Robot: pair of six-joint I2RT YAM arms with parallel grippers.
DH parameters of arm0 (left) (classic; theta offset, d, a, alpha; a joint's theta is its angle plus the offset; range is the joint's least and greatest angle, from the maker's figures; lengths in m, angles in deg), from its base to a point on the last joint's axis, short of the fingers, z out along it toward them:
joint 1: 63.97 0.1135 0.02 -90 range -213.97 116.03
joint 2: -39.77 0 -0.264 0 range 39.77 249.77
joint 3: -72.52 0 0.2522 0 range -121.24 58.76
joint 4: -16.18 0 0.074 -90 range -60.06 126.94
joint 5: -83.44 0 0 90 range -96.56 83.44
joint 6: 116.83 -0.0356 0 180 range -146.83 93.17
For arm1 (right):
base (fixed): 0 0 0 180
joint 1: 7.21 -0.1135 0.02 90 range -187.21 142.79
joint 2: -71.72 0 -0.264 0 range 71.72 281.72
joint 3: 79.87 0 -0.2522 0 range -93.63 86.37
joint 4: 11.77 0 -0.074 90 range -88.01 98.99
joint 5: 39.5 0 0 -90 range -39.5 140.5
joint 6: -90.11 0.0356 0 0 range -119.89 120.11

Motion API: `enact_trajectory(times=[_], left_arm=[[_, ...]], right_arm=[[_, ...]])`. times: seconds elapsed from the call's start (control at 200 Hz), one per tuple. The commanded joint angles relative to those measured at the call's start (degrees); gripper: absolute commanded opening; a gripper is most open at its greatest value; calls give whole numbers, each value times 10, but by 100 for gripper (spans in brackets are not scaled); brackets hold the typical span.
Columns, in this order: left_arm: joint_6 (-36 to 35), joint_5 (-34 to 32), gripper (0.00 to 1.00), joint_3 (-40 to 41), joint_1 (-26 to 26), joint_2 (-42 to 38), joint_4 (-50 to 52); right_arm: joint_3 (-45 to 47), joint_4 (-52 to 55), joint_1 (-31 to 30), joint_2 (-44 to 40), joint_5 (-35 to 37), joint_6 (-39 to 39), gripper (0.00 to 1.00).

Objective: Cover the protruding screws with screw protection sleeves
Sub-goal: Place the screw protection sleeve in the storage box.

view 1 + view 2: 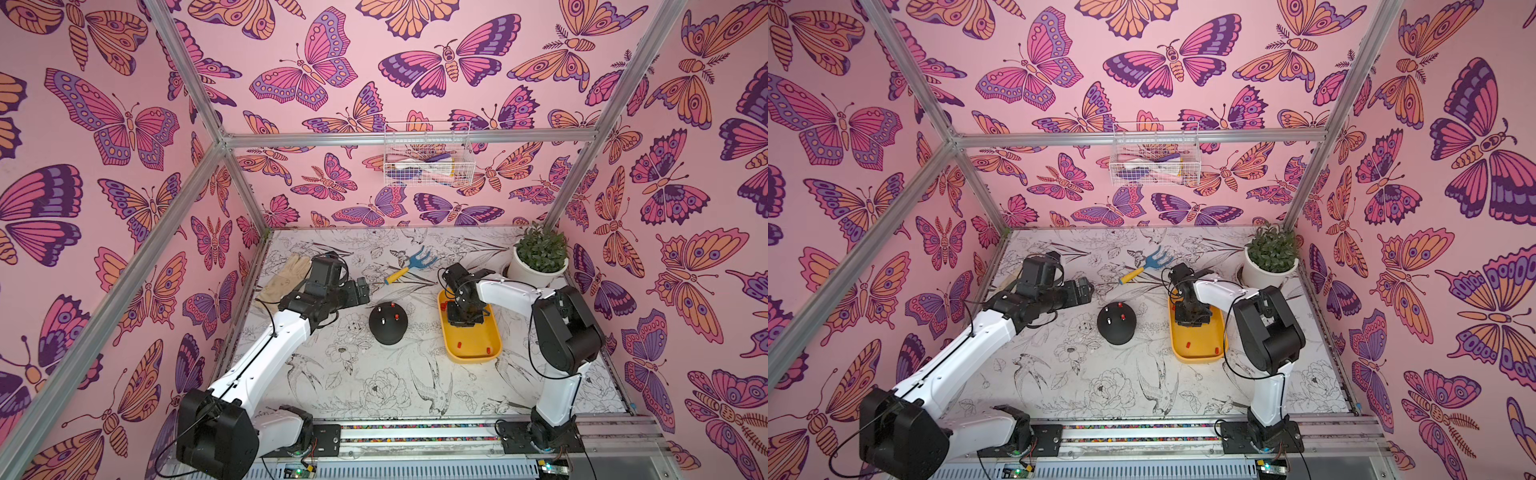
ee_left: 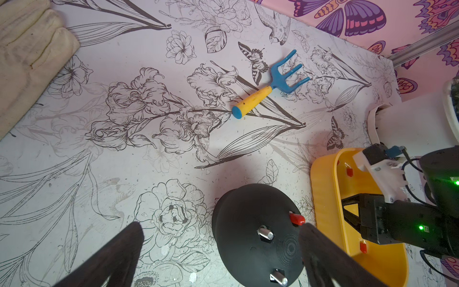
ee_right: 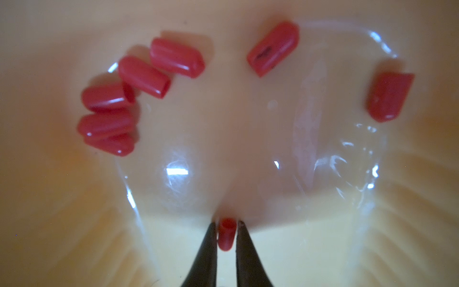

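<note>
Sleeve [image 3: 226, 236]: being pinched by right tool [image 3: 226, 224] over yellow tray [image 3: 74, 236].
Left tool [image 2: 221, 226]: hanging spread beside black dome [image 2: 238, 248].

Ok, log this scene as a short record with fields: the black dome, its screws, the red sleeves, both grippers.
fixture: black dome-shaped round object, beside the yellow rectangular tray
screws: in the left wrist view, one wears a red rubber cap; two bare silvery metal studs
stock: several loose red tubular sleeves lying in that tray
right: right gripper down in the tray, closed on one small red sleeve
left: left gripper open, empty, near the dome
</note>
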Motion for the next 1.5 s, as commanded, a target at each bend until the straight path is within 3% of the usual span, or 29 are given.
enact_trajectory(times=[0.0,1.492], left_arm=[[3,-5,100,12,3,-12,-3],[4,0,100,24,3,-33,-3]], right_arm=[[5,4,-3,6,-8,4,18],[25,6,-16,-17,-23,12,23]])
